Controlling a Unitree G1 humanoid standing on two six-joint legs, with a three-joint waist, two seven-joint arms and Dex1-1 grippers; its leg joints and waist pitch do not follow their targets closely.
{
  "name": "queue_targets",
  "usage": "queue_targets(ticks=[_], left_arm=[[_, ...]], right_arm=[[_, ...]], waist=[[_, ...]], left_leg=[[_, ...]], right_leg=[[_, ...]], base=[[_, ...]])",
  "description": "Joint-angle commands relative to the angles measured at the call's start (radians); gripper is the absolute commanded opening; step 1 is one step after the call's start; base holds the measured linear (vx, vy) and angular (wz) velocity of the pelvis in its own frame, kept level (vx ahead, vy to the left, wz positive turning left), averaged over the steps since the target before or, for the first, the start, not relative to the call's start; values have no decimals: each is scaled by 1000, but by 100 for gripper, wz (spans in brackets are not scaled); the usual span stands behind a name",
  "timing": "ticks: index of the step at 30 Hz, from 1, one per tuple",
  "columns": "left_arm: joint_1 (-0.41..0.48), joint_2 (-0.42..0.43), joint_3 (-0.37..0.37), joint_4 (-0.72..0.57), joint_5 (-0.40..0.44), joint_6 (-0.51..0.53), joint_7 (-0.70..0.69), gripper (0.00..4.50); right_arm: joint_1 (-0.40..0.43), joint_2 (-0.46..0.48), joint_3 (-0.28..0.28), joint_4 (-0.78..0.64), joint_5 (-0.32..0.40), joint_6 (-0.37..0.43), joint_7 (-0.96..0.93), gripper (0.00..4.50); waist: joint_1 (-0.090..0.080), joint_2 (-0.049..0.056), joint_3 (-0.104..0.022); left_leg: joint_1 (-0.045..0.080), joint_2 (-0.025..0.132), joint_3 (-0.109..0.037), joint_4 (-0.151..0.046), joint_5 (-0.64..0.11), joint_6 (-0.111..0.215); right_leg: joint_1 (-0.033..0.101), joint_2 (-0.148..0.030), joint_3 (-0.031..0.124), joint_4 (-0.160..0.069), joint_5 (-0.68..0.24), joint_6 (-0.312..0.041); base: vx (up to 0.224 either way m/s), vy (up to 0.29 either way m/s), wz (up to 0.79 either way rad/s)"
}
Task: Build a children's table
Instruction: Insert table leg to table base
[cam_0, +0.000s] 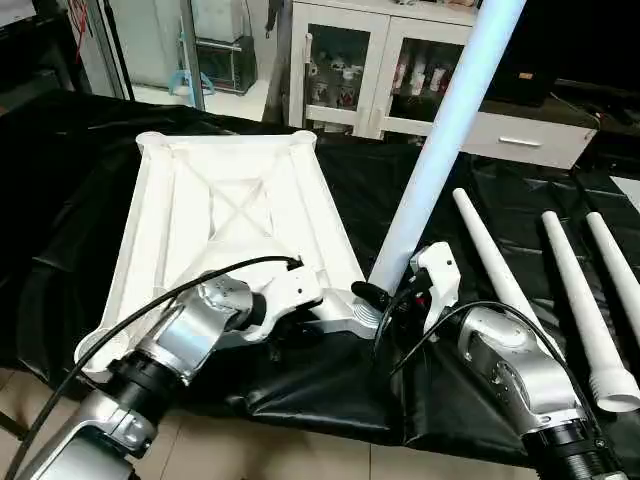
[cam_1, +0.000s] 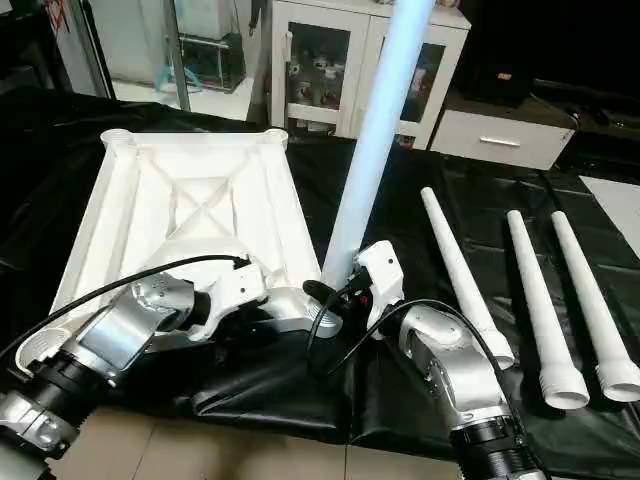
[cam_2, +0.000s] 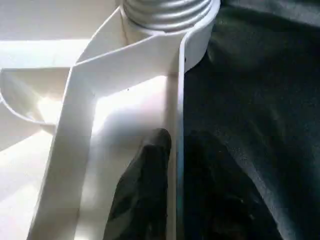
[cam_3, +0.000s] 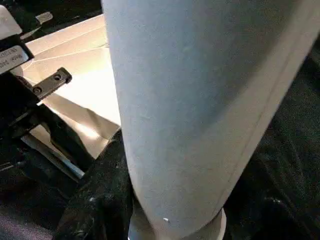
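The white tabletop (cam_0: 230, 190) lies upside down on the black cover, ribs up. One white leg (cam_0: 440, 140) stands tilted in its near right corner socket (cam_2: 197, 40), with the threaded end (cam_2: 165, 12) showing at the socket's mouth. My right gripper (cam_0: 395, 290) is shut on the base of this leg (cam_3: 200, 100), a black finger (cam_3: 100, 200) pressed to its side. My left gripper (cam_0: 330, 318) straddles the tabletop's rim just beside that socket. One finger (cam_2: 150, 170) sits inside the wall and the other outside, shut on the rim.
Three more legs (cam_1: 460, 270) (cam_1: 540, 310) (cam_1: 590, 300) lie side by side on the black cover to the right. A white cabinet (cam_0: 370, 70) with glass doors stands behind the work surface. The cover's front edge runs just beneath my forearms, with floor tiles below.
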Motion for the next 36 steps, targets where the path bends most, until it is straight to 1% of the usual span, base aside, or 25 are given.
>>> queue_targets(ticks=[1,2,3,6,8,9,10,12,13,15,20,24,25,26,27,28,29,30,31,32,33,34,35,36], left_arm=[[9,4,-12,-14,9,10,-3,53],[10,4,-10,-14,9,11,-2,44],[11,2,-6,-13,7,12,1,44],[9,-11,9,-6,-5,11,14,12],[6,-17,8,-4,-6,2,18,7],[6,-20,8,-5,-8,-7,20,1],[5,-26,11,-7,-12,-10,22,0],[4,-32,11,-11,-18,-9,18,0],[5,-34,11,-15,-20,-4,15,0],[6,-33,11,-18,-22,-3,12,0],[22,-21,11,-34,-28,7,-5,0],[36,-4,17,-47,-29,9,-12,0],[40,0,24,-47,-31,10,-9,0],[40,-1,28,-46,-32,13,-5,0],[40,-4,36,-43,-35,21,2,0],[37,-29,66,-31,-41,51,47,0],[37,-29,66,-31,-41,51,47,0],[36,-48,77,-30,-44,74,72,0],[37,-64,83,-34,-47,90,89,0],[39,-91,97,-40,-51,129,122,0],[39,-91,97,-40,-51,129,122,0],[40,-109,106,-44,-54,156,145,0],[35,-167,125,-38,-48,202,223,0],[33,-182,130,-34,-46,208,244,0]], right_arm=[[73,-20,33,130,-57,72,-15,188],[73,-20,33,130,-57,72,-15,188],[73,-20,33,130,-57,73,-16,188],[72,-19,33,132,-57,72,-15,188],[72,-19,33,132,-57,71,-14,188],[72,-19,33,131,-57,72,-15,188],[73,-18,33,130,-56,72,-14,188],[73,-18,34,131,-56,72,-14,188],[73,-18,34,131,-55,72,-13,188],[74,-18,34,131,-55,72,-13,188],[75,-18,35,130,-54,71,-10,188],[74,-18,34,133,-55,69,-11,188],[68,-12,26,142,-59,60,-27,188],[65,-9,23,147,-60,55,-34,188],[59,-4,16,157,-64,46,-49,188],[28,26,-17,211,-77,13,-130,188],[28,26,-17,211,-77,13,-130,188],[9,43,-31,247,-90,-6,-180,188],[-12,62,-44,288,-103,-24,-235,188],[-30,78,-54,323,-111,-39,-281,188],[-30,78,-54,323,-111,-39,-281,188],[-41,88,-61,346,-116,-48,-309,188],[-86,119,-90,428,-121,-85,-406,188],[-100,128,-101,453,-120,-96,-436,188]], waist=[[-8,21,-12],[-8,21,-12],[-9,21,-11],[-8,20,-11],[-8,21,-11],[-9,23,-10],[-10,22,-10],[-9,22,-11],[-9,21,-10],[-8,24,-10],[-9,23,-9],[-10,24,-10],[-10,24,-10],[-11,22,-9],[-12,23,-9],[-13,23,-9],[-20,22,-8],[-23,21,-7],[-33,23,-4],[-44,29,-3],[-49,30,-3],[-52,39,-2],[-14,53,-10],[-16,33,-8]], left_leg=[[43,112,-77,-123,-767,-116],[43,112,-77,-123,-768,-116],[43,112,-77,-122,-769,-115],[44,112,-77,-121,-768,-112],[44,112,-78,-122,-772,-113],[43,112,-80,-123,-779,-116],[42,113,-79,-126,-786,-117],[44,112,-78,-125,-782,-115],[43,112,-78,-124,-775,-112],[42,112,-79,-125,-777,-114],[43,112,-79,-126,-781,-114],[39,113,-78,-127,-771,-115],[40,112,-79,-127,-771,-115],[39,113,-78,-128,-771,-115],[39,113,-79,-128,-774,-115],[41,112,-77,-128,-776,-115],[40,109,-79,-125,-781,-114],[37,109,-83,-128,-785,-113],[35,110,-85,-134,-815,-119],[37,108,-81,-143,-861,-124],[34,108,-80,-150,-876,-121],[5,119,-71,-191,-916,-123],[-46,130,-37,-260,-947,-128],[-52,129,-14,-275,-907,-105]], right_leg=[[-34,-101,40,-95,-601,-59],[-34,-100,40,-95,-601,-59],[-34,-101,40,-97,-607,-58],[-36,-102,41,-99,-627,-55],[-35,-102,39,-99,-627,-53],[-33,-101,37,-99,-624,-53],[-32,-100,36,-98,-616,-53],[-34,-100,37,-100,-616,-53],[-33,-103,38,-100,-622,-54],[-33,-102,38,-100,-620,-53],[-34,-103,38,-100,-623,-53],[-33,-102,41,-96,-601,-57],[-33,-102,41,-96,-602,-56],[-33,-102,41,-96,-604,-56],[-32,-102,40,-96,-605,-57],[-34,-101,40,-96,-608,-58],[-34,-103,34,-99,-624,-61],[-29,-102,31,-100,-635,-56],[-28,-97,21,-99,-651,-50],[-26,-83,-1,-96,-647,-47],[-16,-75,-17,-94,-621,-46],[23,-61,-38,-52,-517,-55],[76,-37,-53,93,-251,-81],[78,-34,-39,107,-189,-67]], base=[[0,0,0],[0,0,0],[0,0,0],[0,0,0],[0,0,0],[0,0,0],[0,0,0],[0,0,0],[0,0,0],[0,0,0],[0,0,0],[0,0,0],[0,0,0],[0,0,0],[0,0,0],[0,0,0],[0,0,0],[0,0,0],[0,0,0],[0,0,0],[0,0,0],[0,0,0],[-75,-7,5],[-75,-7,5]])
